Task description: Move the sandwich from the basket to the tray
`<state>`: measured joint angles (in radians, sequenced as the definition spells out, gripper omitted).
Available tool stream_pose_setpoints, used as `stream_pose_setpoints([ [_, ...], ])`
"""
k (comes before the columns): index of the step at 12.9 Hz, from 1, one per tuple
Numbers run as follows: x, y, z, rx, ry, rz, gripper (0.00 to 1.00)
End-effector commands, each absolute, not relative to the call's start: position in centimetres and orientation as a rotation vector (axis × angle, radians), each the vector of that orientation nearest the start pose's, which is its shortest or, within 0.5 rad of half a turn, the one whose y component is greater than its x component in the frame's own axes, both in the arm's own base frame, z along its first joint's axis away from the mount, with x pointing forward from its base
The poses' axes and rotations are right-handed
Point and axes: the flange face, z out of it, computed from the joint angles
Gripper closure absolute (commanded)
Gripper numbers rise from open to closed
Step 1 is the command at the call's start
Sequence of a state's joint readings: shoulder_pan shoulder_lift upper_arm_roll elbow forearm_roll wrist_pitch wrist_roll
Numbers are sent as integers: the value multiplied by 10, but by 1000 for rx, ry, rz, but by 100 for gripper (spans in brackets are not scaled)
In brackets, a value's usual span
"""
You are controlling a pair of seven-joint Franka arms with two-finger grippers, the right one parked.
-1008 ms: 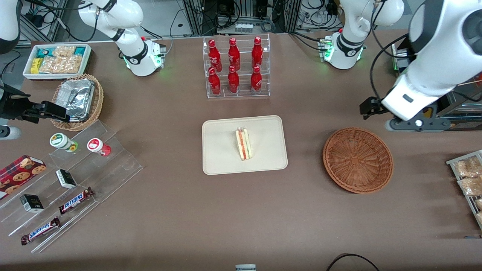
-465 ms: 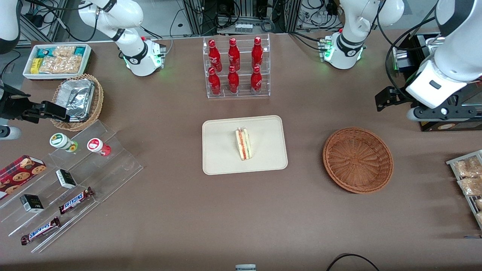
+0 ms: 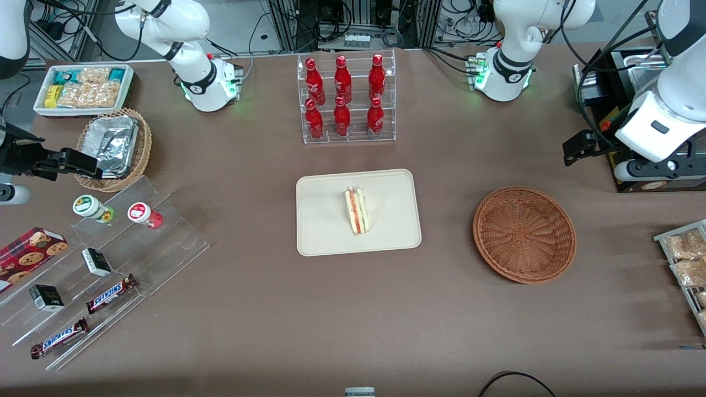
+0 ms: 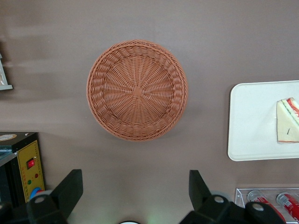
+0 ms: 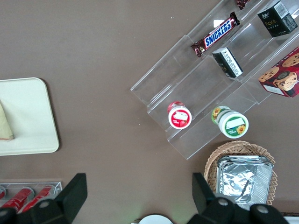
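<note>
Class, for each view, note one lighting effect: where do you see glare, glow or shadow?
Front view: green glow on the arm bases; the round reddish-brown wicker basket casts a soft shadow. Left wrist view: even light, open gripper dark near the basket. Right wrist view: glare on the crumpled foil container.

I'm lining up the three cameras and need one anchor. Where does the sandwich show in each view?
Front view: the sandwich lies on the tray, near its middle.
Left wrist view: sandwich on the tray, cut by the picture's edge; the open gripper hangs above bare table, near the empty basket.
Right wrist view: only a sliver on the tray.
Shared landmark: the tray.
</note>
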<state>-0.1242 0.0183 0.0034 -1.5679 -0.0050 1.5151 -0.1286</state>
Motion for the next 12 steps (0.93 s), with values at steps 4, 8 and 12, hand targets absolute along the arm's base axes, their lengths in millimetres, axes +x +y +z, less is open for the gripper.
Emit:
stream_pose_setpoints([
  [4, 545, -64, 617, -3144, 46, 107, 0],
  [8, 540, -53, 620, -3136, 17, 118, 0],
  [12, 539, -40, 630, -3152, -35, 99, 0],
])
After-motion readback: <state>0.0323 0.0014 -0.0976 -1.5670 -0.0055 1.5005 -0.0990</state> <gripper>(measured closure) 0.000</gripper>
